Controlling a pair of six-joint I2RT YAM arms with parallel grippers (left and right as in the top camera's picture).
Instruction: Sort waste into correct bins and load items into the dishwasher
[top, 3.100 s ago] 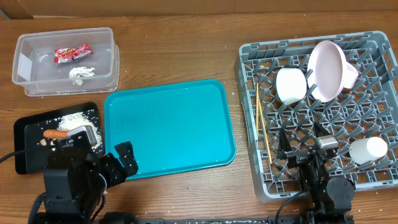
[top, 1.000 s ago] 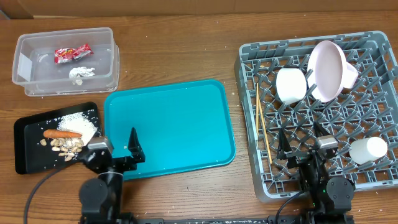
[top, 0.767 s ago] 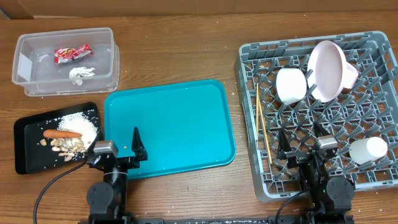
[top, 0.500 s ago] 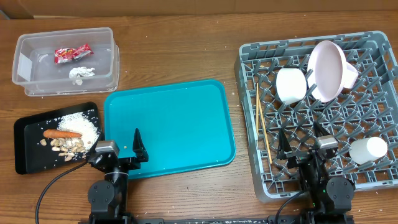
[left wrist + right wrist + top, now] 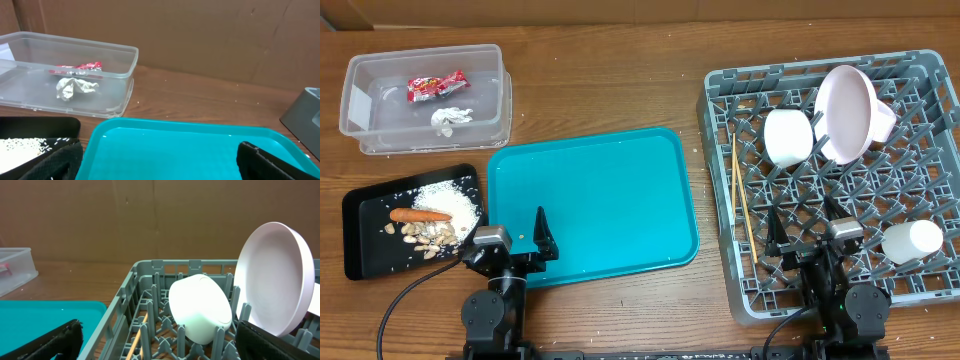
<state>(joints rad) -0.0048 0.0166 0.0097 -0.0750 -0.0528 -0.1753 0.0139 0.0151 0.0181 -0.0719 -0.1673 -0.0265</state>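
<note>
Left gripper (image 5: 510, 243) first: I'm hanging over the near-left corner of the teal tray (image 5: 600, 190), jaws spread as wide as they go, gripping nothing. From the wrist it's only teal between my fingers (image 5: 50, 162). Just off to my left sits the black tray (image 5: 360, 250), and on it the carrot (image 5: 420, 214), the rice (image 5: 452, 200) and the nut scraps (image 5: 425, 233), bunched close together. Beyond that, at the far left of the table (image 5: 620, 70), is the clear tub (image 5: 505, 100), with the red wrapper (image 5: 436, 86) and the tissue (image 5: 450, 117) lying inside. Over to my right gripper (image 5: 805, 240): it's above the near edge of the rack (image 5: 730, 90), jaws wide apart too, hands empty. Ahead of it a bowl (image 5: 200, 307) lies tipped on its side among the pegs, and the plate (image 5: 275, 290) stands on edge just to its right. The chopsticks (image 5: 740, 195) lie along the rack's left side. The second bowl (image 5: 912, 240) is on its side at the near right of the rack.
</note>
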